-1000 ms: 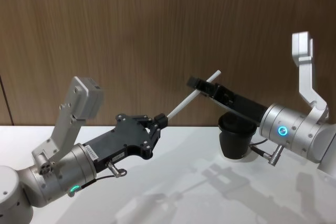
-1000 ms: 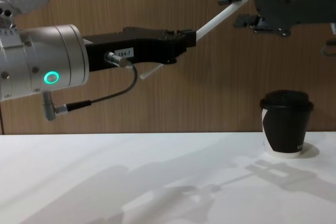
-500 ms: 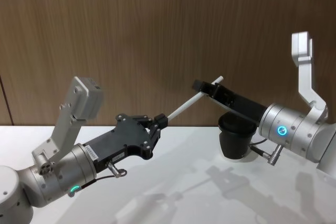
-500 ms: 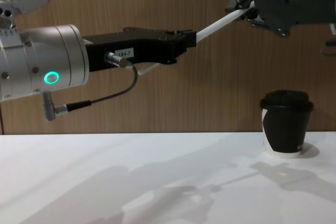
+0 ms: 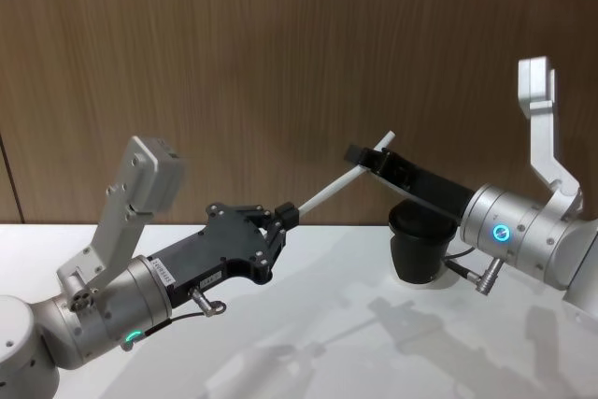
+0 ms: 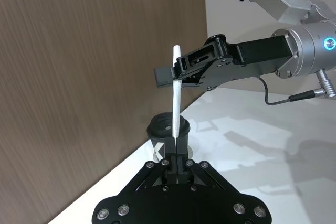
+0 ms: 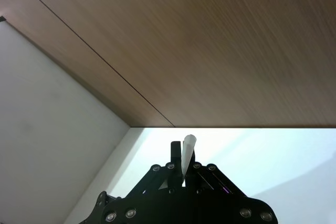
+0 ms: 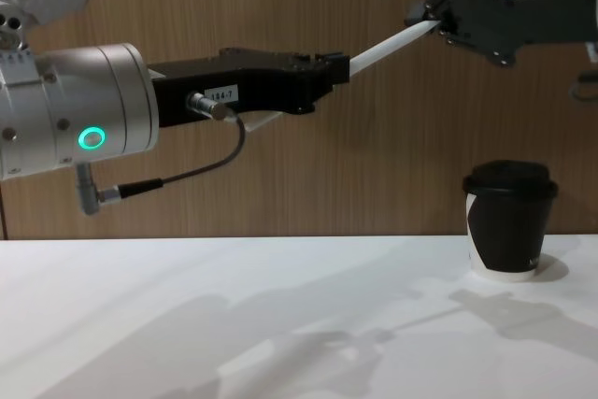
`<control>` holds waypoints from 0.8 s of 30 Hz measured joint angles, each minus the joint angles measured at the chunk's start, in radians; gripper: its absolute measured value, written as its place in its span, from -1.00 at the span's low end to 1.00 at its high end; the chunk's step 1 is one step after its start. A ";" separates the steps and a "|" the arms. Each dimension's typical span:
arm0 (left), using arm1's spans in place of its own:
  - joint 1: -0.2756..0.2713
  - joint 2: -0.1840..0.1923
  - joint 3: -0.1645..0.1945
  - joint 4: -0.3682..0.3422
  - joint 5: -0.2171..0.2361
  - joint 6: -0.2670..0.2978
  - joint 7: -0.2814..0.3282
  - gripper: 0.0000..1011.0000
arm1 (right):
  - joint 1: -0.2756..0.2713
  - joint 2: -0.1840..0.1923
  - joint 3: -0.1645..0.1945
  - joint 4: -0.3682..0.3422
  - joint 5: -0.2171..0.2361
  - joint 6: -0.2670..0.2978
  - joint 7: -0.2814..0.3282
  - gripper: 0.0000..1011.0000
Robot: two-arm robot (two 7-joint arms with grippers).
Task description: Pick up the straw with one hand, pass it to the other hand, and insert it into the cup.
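Note:
The white straw (image 5: 338,175) hangs slanted in the air between both grippers. My left gripper (image 5: 286,215) is shut around its middle. My right gripper (image 5: 363,154) is shut near its upper end, and a short tip pokes out past the fingers (image 7: 188,150). In the left wrist view the straw (image 6: 176,103) rises from my left gripper (image 6: 176,149) to the right gripper (image 6: 181,74). The black cup (image 8: 505,221) with its lid stands on the white table (image 8: 234,324), below my right gripper (image 8: 432,18) and apart from the straw.
A brown wood-panel wall (image 5: 280,44) stands right behind the table. The cup (image 5: 418,248) sits near the table's far edge on the right. A black cable (image 8: 177,175) loops under my left wrist.
My right gripper's fingers, open a second ago, have shut on the straw's upper end. The left gripper and the cup have not moved.

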 joint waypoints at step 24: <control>0.000 0.000 0.000 0.000 0.000 0.000 0.000 -0.97 | 0.000 0.000 0.000 0.000 0.000 -0.001 -0.001 -0.99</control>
